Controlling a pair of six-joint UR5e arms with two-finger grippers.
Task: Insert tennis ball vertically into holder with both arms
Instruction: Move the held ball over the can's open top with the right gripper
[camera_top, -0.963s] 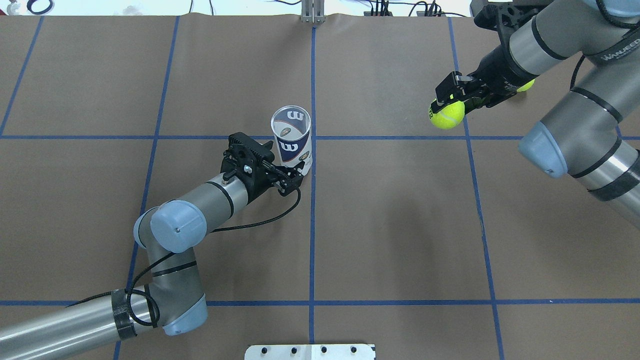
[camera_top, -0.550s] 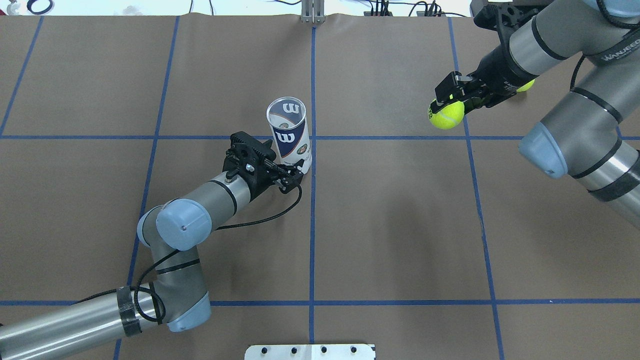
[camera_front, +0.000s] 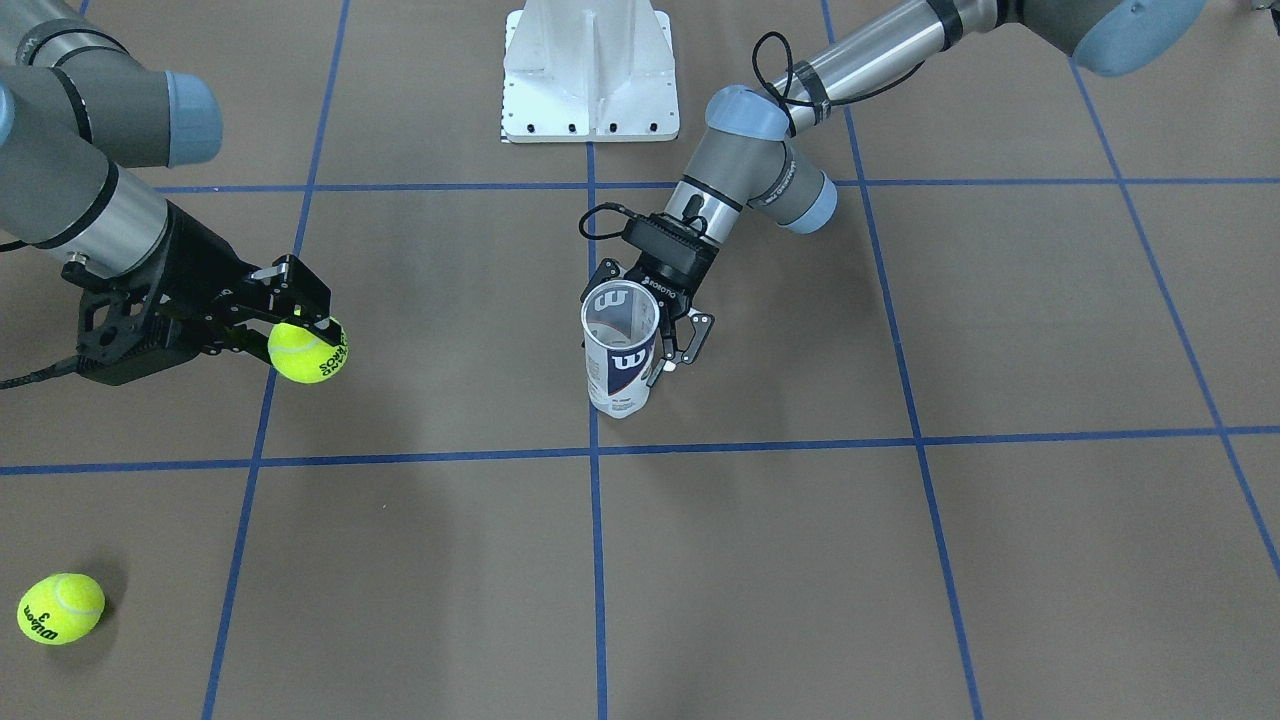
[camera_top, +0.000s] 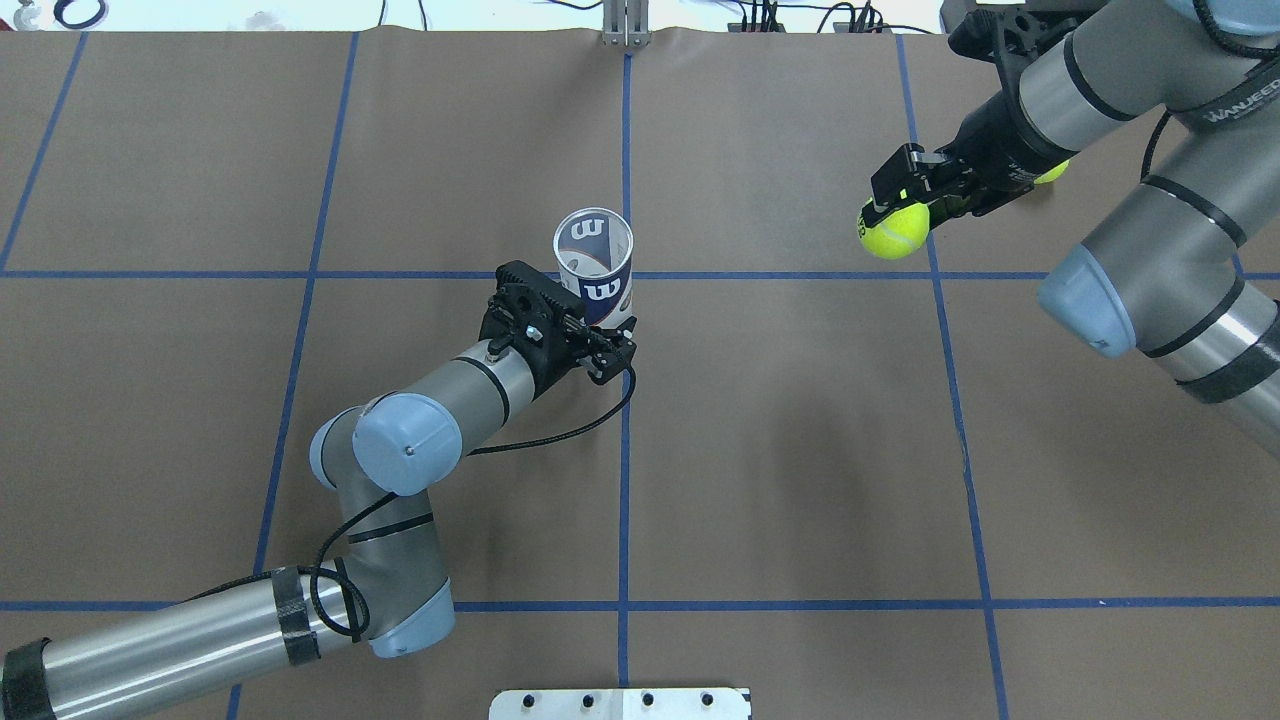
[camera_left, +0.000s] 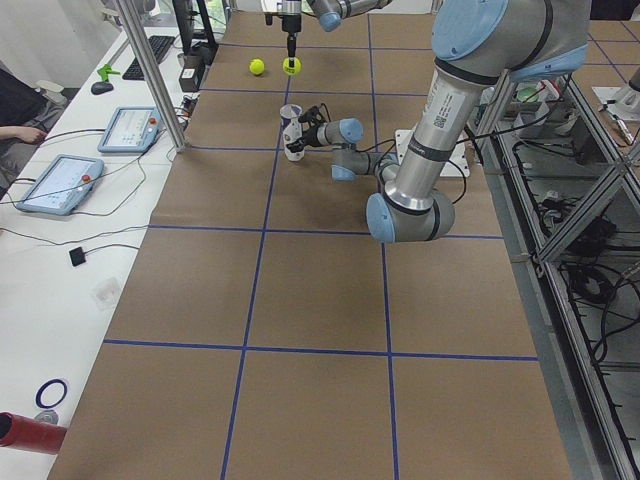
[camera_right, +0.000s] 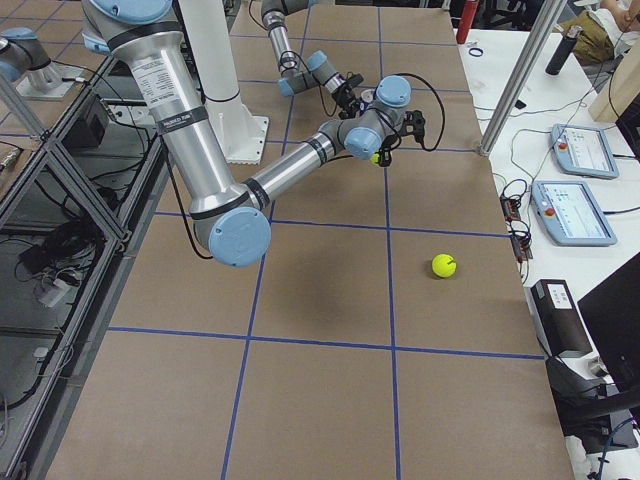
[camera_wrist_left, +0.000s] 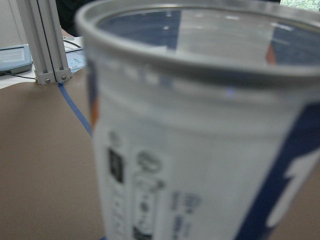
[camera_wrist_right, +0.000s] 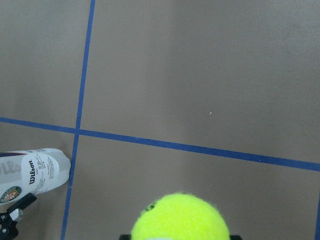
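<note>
The tennis ball (camera_top: 893, 229) hung in the upper right of the overhead frame, pinched between the two fingers of the right gripper (camera_top: 900, 203) and clear of the table (camera_top: 800, 450). In the front-facing view it sat at the left, well apart from the holder (camera_top: 594, 262). The holder, a clear Wilson can with its open mouth up, stood near the middle of the overhead frame, just left of the vertical blue tape line (camera_top: 624, 500) where that line crosses a horizontal one. The left gripper (camera_top: 612, 352) was clamped on its lower part, one finger on each side. Whether the base touched the paper could not be told. Over the preceding second the left arm had swung toward the frame's centre, carrying the holder rightward to the tape line and bringing it closer to upright, so that the overhead camera looked more nearly down its bore. The right gripper and ball had not moved. Judged from this, the receiving half of the task was nearly posed, and the ball's carry across to the mouth was not yet begun. A second tennis ball (camera_front: 60, 608) lay loose in the lower left of the front-facing frame.
</note>
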